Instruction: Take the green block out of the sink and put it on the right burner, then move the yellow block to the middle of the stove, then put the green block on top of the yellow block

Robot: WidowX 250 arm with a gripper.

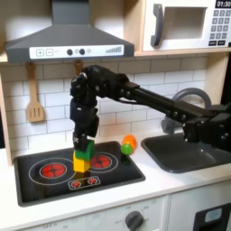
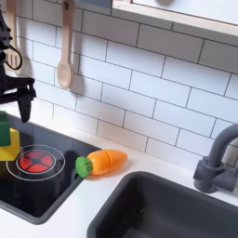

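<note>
Now we see the small bright-green cube block (image 1: 83, 149) sitting on top of the small yellow block (image 1: 81, 165) in the first exterior view. The two make a little tower between the two red ring burners of the flat black toy stove (image 1: 45, 185). That is about the middle of the stove.

The black gripper (image 1: 82, 136) of the robot arm hangs right over the green block. Its tips reach down past the top of the block. We cannot tell if the tips are pressed on the block or a little apart from it.

In the second exterior view the green block (image 2: 3, 128) and the yellow block (image 2: 8, 152) peek in at the left edge of the stove. The toy carrot (image 2: 104, 163), orange with a green end, lies on the white counter just beside the stove, between the stove and the dark grey sink basin (image 2: 172, 216). The sink looks empty in the part we can see.

We think the blocks are light and hard, and they do not squash. Their sides look smooth, so they may slip. The best place to hold the green block is on two flat sides that face each other, near the middle. The tower is thin, so we think a small bump could knock it over.
</note>
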